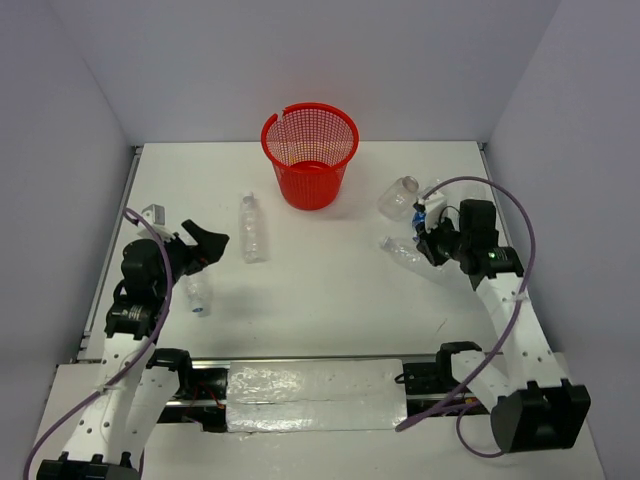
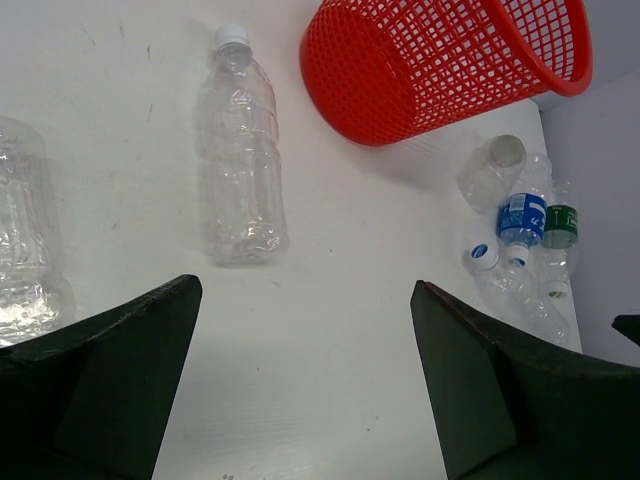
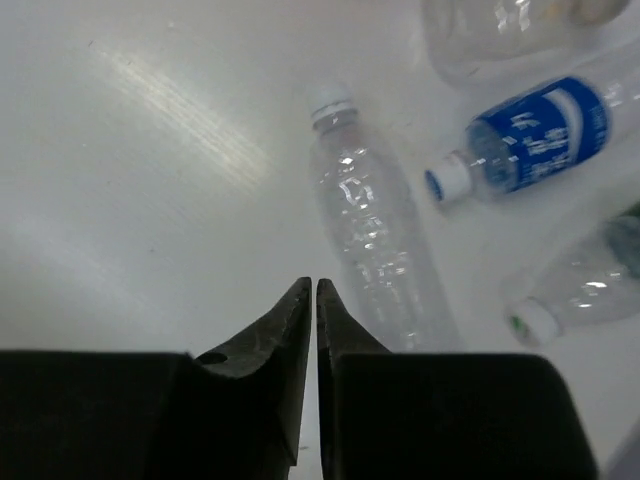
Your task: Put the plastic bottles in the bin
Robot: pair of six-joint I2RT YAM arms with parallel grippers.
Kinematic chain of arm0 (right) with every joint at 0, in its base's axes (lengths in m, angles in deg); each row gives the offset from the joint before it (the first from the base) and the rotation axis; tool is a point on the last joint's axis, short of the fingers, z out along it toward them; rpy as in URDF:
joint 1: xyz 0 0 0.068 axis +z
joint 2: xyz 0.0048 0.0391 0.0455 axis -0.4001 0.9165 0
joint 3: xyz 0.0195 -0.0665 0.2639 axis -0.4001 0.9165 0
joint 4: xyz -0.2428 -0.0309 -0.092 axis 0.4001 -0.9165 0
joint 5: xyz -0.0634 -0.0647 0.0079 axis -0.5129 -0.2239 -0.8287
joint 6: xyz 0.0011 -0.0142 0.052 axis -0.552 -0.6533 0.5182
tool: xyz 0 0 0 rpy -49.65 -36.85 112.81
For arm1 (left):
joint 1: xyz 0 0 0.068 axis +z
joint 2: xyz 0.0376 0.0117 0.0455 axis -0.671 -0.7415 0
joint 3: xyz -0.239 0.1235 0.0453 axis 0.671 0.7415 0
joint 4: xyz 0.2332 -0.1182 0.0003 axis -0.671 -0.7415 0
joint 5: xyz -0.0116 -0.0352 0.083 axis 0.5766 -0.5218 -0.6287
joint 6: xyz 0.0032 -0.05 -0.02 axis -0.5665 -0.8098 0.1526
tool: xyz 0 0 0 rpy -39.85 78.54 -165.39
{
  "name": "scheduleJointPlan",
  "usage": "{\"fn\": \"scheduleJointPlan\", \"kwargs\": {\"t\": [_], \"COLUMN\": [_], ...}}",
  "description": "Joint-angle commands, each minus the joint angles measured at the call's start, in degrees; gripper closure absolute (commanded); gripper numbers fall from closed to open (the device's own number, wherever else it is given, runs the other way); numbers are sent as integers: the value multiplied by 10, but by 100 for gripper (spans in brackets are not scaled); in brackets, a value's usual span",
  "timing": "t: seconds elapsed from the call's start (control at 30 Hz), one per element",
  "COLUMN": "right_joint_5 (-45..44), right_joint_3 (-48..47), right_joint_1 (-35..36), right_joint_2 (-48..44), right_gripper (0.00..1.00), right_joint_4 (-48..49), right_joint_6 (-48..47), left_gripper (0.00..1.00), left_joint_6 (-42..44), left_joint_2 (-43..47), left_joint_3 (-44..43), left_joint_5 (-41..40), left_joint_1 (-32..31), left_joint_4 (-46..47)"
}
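Note:
The red mesh bin [image 1: 310, 155] stands upright at the back middle; it also shows in the left wrist view [image 2: 440, 60]. A clear bottle [image 1: 253, 228] lies left of the bin, ahead of my open, empty left gripper [image 1: 195, 240] [image 2: 305, 290]; it also shows in the left wrist view [image 2: 240, 150]. Another clear bottle [image 1: 197, 293] [image 2: 25, 240] lies beside that gripper. My right gripper [image 1: 428, 238] [image 3: 313, 287] is shut and empty, near a clear bottle [image 3: 375, 240] [image 1: 405, 252]. A blue-labelled bottle [image 3: 540, 130] and a green-capped one [image 3: 580, 290] lie beyond.
A capless clear bottle [image 1: 398, 197] lies at the back of the right-hand cluster. White walls enclose the table on the left, back and right. A crinkled plastic sheet [image 1: 315, 395] lies between the arm bases at the near edge.

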Motion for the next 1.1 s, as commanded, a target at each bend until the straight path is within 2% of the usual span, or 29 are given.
{"fn": "scheduleJointPlan", "kwargs": {"t": [0.0, 0.03, 0.13, 0.2, 0.3, 0.47, 0.73, 0.97, 1.07], "right_joint_5": [34, 28, 1, -17, -65, -111, -109, -50, -9], "right_joint_3": [-30, -31, -34, -38, -30, -13, -28, -55, -53], "right_joint_1": [-2, -2, 1, 2, 3, 3, 3, 4, 3], "right_joint_2": [60, 80, 125, 150, 199, 263, 340, 382, 341], "right_gripper": [90, 79, 23, 13, 5, 5, 9, 42, 48], "right_joint_4": [-35, -29, -10, -2, 15, 55, 78, -12, -49], "right_joint_6": [-49, -50, -44, -59, -93, -148, -182, -246, -275], "left_gripper": [1, 1, 1, 0, 1, 0, 1, 1, 1], "left_joint_6": [21, 22, 23, 24, 23, 22, 25, 20, 17], "left_joint_2": [-6, -5, -4, 1, 4, -1, -34, -37, -38], "left_joint_3": [-25, -28, -29, -29, -27, -24, -38, -32, -26], "left_joint_5": [10, 9, 10, 10, 7, 10, 20, 16, 11], "left_joint_1": [2, 2, 2, 2, 2, 2, 2, 2, 2], "left_joint_4": [15, 8, -2, -9, -16, -18, -23, -19, -16]}}
